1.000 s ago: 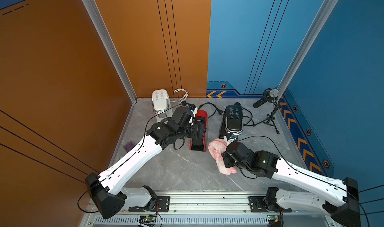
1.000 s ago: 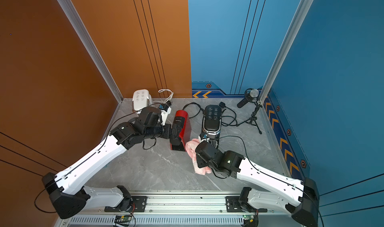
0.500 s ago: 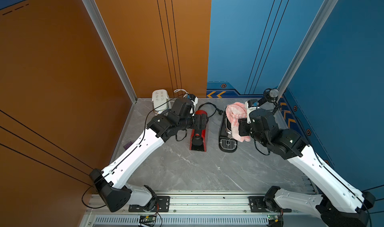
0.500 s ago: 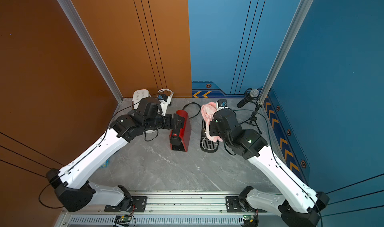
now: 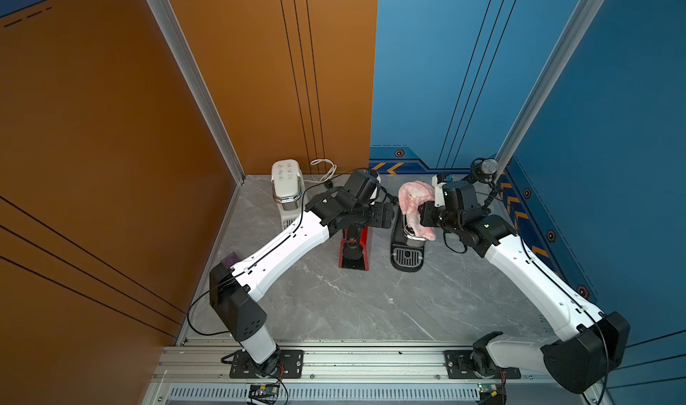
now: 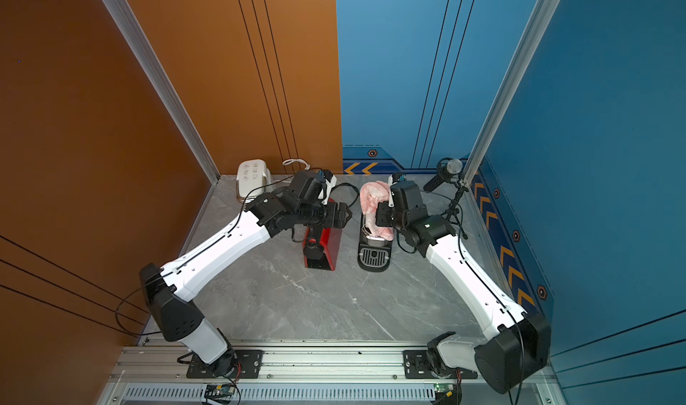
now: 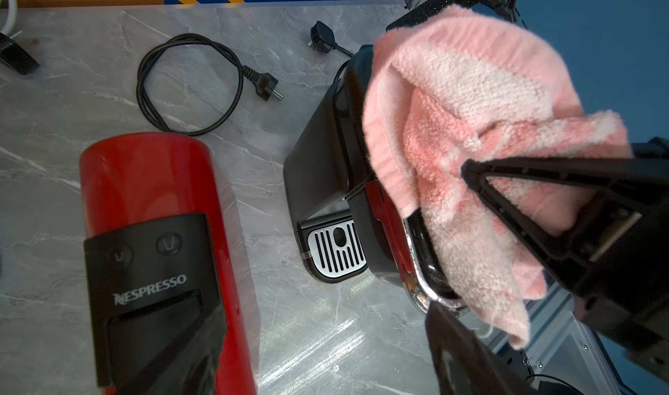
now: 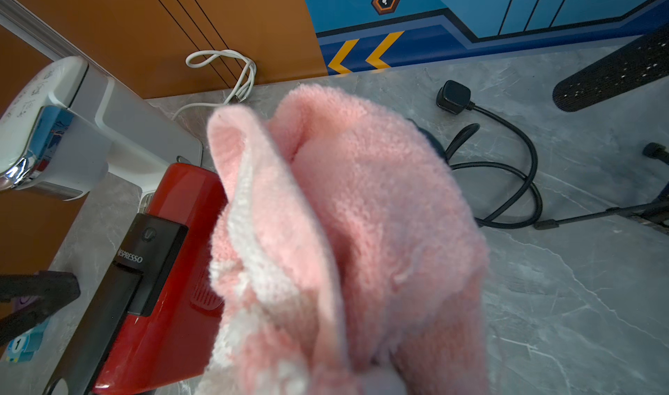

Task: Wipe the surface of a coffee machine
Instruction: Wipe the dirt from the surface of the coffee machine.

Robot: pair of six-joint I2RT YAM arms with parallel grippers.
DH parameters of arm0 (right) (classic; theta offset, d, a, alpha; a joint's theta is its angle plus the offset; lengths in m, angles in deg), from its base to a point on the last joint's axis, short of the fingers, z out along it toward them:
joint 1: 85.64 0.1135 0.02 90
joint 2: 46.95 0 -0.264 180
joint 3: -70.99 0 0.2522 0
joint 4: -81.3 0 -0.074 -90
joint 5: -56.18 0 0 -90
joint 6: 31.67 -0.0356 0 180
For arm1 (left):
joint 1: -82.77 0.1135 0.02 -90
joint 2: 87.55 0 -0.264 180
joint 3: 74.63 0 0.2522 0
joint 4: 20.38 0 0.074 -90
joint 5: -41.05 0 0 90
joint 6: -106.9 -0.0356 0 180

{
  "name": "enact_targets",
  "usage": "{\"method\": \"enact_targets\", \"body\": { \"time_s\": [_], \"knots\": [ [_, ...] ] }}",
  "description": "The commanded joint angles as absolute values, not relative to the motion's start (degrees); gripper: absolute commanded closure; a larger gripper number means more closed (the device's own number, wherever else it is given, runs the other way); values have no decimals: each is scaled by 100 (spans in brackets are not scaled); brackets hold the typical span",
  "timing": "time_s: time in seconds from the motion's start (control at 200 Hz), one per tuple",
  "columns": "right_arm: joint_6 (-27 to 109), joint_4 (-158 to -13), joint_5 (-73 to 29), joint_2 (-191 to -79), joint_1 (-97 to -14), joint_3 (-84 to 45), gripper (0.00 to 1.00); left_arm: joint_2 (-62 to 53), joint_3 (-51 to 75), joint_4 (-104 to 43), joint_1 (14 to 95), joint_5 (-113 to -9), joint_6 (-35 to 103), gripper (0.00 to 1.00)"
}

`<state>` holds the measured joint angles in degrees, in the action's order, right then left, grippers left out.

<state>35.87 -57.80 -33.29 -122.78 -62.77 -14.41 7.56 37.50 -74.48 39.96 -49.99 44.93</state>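
A black coffee machine (image 5: 406, 253) (image 6: 373, 254) (image 7: 322, 165) stands at the back middle, with a silver drip tray at its front. A pink cloth (image 5: 414, 199) (image 6: 371, 199) (image 7: 470, 103) (image 8: 344, 230) is draped over its top. My right gripper (image 5: 423, 214) (image 6: 382, 214) (image 7: 467, 168) is shut on the cloth and holds it against the machine's top; in the right wrist view the cloth hides the jaws. My left gripper (image 5: 389, 214) (image 6: 347, 215) (image 7: 325, 357) hangs open and empty above the gap between the black machine and a red Nespresso machine (image 5: 354, 253) (image 6: 321, 253) (image 7: 144, 179) (image 8: 181, 201).
A white appliance (image 5: 286, 184) (image 6: 252, 178) (image 8: 72, 132) stands at the back left. A microphone on a tripod (image 5: 486, 169) (image 6: 451, 169) stands at the back right. Black power cables (image 7: 188, 85) (image 8: 506, 172) lie behind the machines.
My right gripper has swung the pink cloth from the table's front middle up and back onto the black machine's top. My left gripper has moved off the red machine towards the gap.
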Motion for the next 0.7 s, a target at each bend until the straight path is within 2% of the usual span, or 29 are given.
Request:
{"method": "enact_targets", "body": {
  "time_s": [0.0,0.215,0.335,0.465,0.696],
  "knots": [
    [3539,-5811,-3109,-12897,-6528,-1551,100,884,3986,-7479,3962,-4959,4618,12],
    [3391,-5894,-2910,-14200,-6982,-2559,100,1229,4291,-7483,3879,-5224,4659,12],
    [3355,-5795,-2941,-14343,-7043,-2881,100,1389,4462,-7483,3839,-5395,4646,13],
    [3348,-5765,-2845,-13850,-7025,-2380,100,1578,4584,-7484,3812,-5527,4630,13],
    [3214,-5468,-2987,-11812,-6694,-725,100,1635,4597,-7483,3804,-5581,4583,13]
  ]
}}
